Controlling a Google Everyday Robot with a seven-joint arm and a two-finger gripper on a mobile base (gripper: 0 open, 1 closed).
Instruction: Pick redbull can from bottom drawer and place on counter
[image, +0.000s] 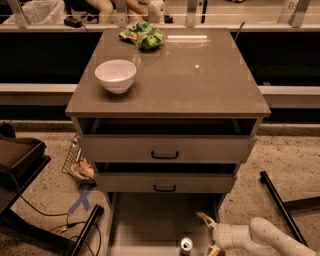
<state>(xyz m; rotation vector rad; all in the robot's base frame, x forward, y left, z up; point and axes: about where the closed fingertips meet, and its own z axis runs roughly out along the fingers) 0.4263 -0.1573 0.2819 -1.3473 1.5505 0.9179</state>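
The redbull can (186, 245) stands upright in the pulled-out bottom drawer (145, 220), near its front, with only its shiny round top and upper part showing at the lower edge of the view. My gripper (209, 233) is open, just to the right of the can at about its height, one fingertip (202, 216) above and behind it and the other by the lower edge. The white arm reaches in from the lower right. The counter (200, 75) is the glossy grey-brown top of the cabinet.
A white bowl (115, 75) sits on the counter's left side and a green crumpled bag (143, 36) at its back. Two upper drawers with black handles (164, 155) are slightly open. A black bar (280, 205) lies on the floor at right; cables and a black stand are at left.
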